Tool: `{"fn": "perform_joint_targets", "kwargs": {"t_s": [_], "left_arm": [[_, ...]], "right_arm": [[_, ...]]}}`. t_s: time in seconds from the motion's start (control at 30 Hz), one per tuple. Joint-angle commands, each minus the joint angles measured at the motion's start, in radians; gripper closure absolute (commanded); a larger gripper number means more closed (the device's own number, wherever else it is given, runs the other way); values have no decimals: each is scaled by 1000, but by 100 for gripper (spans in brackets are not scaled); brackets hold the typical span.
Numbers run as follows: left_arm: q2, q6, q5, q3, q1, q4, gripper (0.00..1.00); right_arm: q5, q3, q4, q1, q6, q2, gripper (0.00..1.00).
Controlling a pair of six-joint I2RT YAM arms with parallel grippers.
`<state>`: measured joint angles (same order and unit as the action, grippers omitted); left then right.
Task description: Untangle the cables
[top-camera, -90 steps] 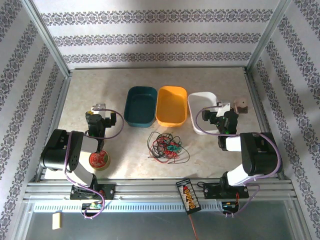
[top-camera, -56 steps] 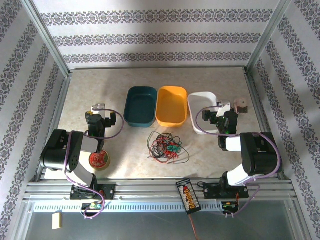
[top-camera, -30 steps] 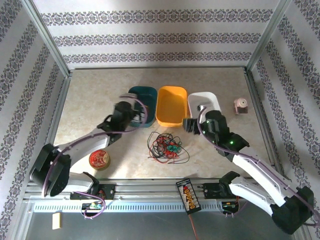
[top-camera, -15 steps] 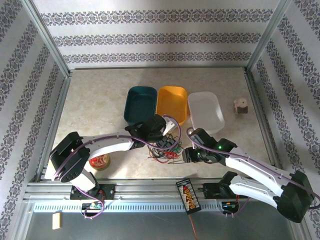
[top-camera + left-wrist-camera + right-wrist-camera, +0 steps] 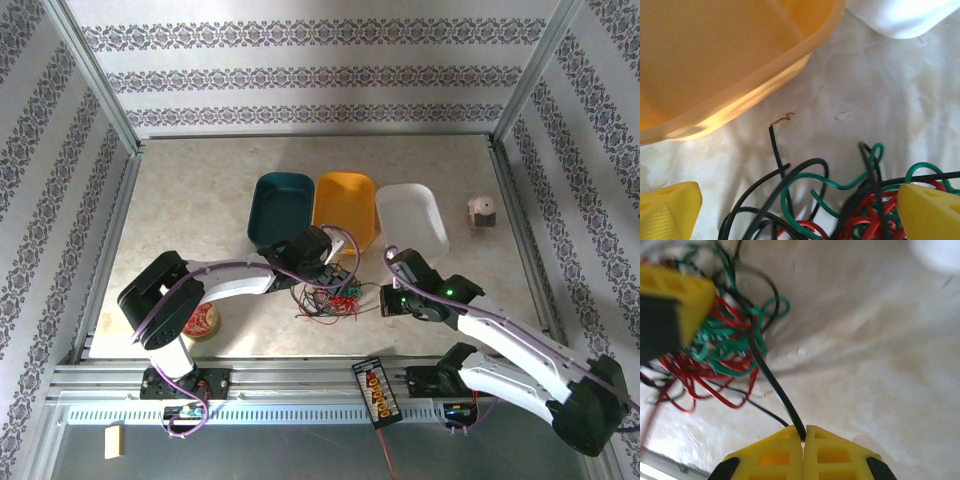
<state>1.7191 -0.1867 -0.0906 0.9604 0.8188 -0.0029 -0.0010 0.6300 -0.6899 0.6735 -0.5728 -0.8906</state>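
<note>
On the pale table [image 5: 180,200], black, red, green cables [image 5: 328,297] lie tangled.

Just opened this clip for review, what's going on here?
Both arms are working a tangle of black, red and green cables mid-table. The right gripper is shut on a black cable at the tangle's right side. The left gripper hangs open over the cables, beside the orange bin. Nothing is pulled free yet.

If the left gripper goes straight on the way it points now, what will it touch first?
Probably the tangle of thin black, red and green cables, lying between the open yellow fingers of the left gripper; the orange plastic tub stands farther on. Depth is unclear.
</note>
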Motion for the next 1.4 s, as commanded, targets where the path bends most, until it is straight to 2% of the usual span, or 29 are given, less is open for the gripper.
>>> {"fn": "perform_joint_targets", "kwargs": {"t_s": [0.0,0.2,0.4,0.47,0.6,0.8,0.97,1.13,1.23,1.37], "left_arm": [[41,-10,51,0,-13,-26,1],[40,-19,75,-40,-15,-22,1],[35,-20,108,-64,-15,-23,1],[37,-16,118,-66,-17,-21,1],[41,-19,137,-61,-18,-21,1],[25,-26,152,-67,-23,-20,1],[8,-27,156,-76,-23,-9,1],[-18,-51,149,-65,-24,8,1],[-32,-60,143,-50,-23,26,1],[-55,-97,143,-38,-23,68,1]], "right_arm": [[183,79,-76,-57,12,57,100],[352,143,-60,-175,23,118,100],[528,253,33,-282,129,139,100],[551,298,59,-337,174,136,100],[530,388,106,-455,240,130,100],[436,515,157,-556,291,116,100],[276,596,224,-589,283,91,100],[245,667,196,-604,297,10,100],[240,657,161,-625,290,-47,100],[224,542,205,-640,239,-80,100]]}}
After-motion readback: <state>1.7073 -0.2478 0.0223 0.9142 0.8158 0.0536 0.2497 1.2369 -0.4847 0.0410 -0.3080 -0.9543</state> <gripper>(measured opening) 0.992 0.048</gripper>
